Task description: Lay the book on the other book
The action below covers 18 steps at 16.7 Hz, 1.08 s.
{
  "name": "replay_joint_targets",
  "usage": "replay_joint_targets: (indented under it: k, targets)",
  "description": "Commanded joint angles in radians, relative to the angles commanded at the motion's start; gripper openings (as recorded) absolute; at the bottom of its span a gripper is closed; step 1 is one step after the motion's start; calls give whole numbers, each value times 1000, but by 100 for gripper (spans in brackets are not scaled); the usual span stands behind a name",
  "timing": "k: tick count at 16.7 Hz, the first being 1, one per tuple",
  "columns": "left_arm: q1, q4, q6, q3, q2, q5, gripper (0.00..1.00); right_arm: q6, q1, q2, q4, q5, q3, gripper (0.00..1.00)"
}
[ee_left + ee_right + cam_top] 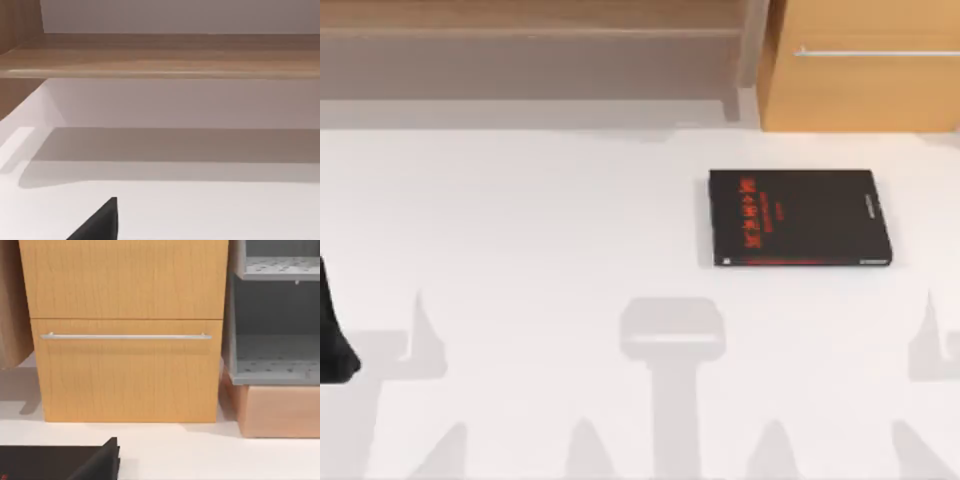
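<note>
The other book [798, 217], flat and black with red lettering, lies on the white table [520, 230] right of centre, towards the back. Its far right corner also appears in the right wrist view as the black book [40, 462], with a dark part of my right gripper [102, 462] just beside it. The book with the teal cover is out of view. My left arm [332, 335] is a dark shape at the table's left edge. In the left wrist view a dark part of my left gripper [100, 225] hangs over bare table.
A wooden drawer cabinet [860, 70] with a metal handle [125, 336] stands at the back right, behind the black book. A grey shelf unit [275, 320] sits beside it on a wooden box. A low wooden shelf [160, 55] runs along the back left.
</note>
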<state>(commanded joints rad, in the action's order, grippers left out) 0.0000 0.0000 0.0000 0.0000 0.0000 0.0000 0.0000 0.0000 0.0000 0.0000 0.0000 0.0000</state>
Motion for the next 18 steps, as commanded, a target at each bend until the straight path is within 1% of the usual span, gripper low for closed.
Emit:
replay_joint_targets:
  k: [4, 8, 11, 18]
  targets:
    - [0, 0, 0, 0, 0, 0, 100, 0, -9, 30, 11, -9, 25, 100]
    - [0, 0, 0, 0, 0, 0, 100, 0, -63, 214, 73, -59, 176, 100]
    - [0, 0, 0, 0, 0, 0, 100, 0, -123, 454, 143, -116, 359, 100]
    - [0, 0, 0, 0, 0, 0, 100, 0, -291, 1196, 337, -273, 853, 100]
